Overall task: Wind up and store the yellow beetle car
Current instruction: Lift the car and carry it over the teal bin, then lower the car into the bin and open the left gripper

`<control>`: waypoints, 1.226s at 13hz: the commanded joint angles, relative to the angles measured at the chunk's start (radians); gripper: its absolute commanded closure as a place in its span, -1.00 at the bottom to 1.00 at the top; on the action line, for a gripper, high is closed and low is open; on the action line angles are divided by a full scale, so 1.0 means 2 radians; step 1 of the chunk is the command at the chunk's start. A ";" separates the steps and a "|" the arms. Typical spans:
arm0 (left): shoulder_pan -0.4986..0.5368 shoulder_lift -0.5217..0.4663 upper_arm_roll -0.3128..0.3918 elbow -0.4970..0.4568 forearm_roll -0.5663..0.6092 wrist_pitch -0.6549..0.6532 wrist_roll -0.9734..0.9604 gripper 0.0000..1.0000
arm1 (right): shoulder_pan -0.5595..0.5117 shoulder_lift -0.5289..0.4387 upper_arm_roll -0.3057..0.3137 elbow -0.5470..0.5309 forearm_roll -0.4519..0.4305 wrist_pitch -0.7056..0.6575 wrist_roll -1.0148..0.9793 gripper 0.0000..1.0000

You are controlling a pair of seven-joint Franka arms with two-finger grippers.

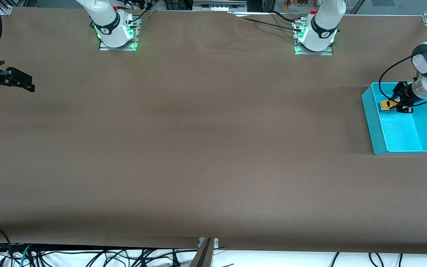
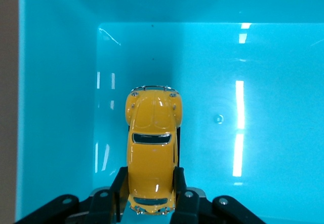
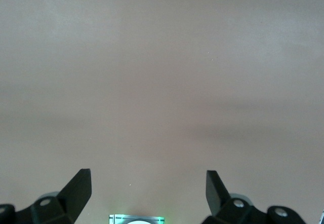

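Observation:
The yellow beetle car (image 1: 386, 105) is inside the cyan bin (image 1: 402, 135), at the bin's end farther from the front camera, low over its floor. My left gripper (image 1: 394, 105) is down in the bin and shut on the car. In the left wrist view the two black fingers (image 2: 121, 181) press the rear sides of the car (image 2: 152, 133), whose nose points toward the bin's wall (image 2: 152, 6). My right gripper (image 1: 28, 83) waits open and empty over the table at the right arm's end, with only brown table between its fingertips (image 3: 148, 176).
The cyan bin stands at the left arm's end of the brown table (image 1: 206, 141). The two arm bases (image 1: 116, 33) (image 1: 315, 37) stand along the edge farthest from the front camera. Cables hang below the nearest edge.

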 commanded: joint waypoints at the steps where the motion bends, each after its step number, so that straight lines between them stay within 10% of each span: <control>1: 0.008 0.001 -0.001 -0.024 0.016 0.032 0.008 0.71 | -0.004 -0.002 0.002 0.000 0.007 0.002 0.004 -1.00; 5: 0.001 -0.002 -0.002 -0.024 0.016 0.029 0.008 -0.99 | -0.004 -0.002 0.002 0.000 0.007 0.002 0.004 -1.00; 16: -0.122 -0.098 -0.007 0.189 -0.001 -0.237 0.003 -1.00 | -0.004 -0.002 0.002 0.000 0.009 0.002 0.004 -1.00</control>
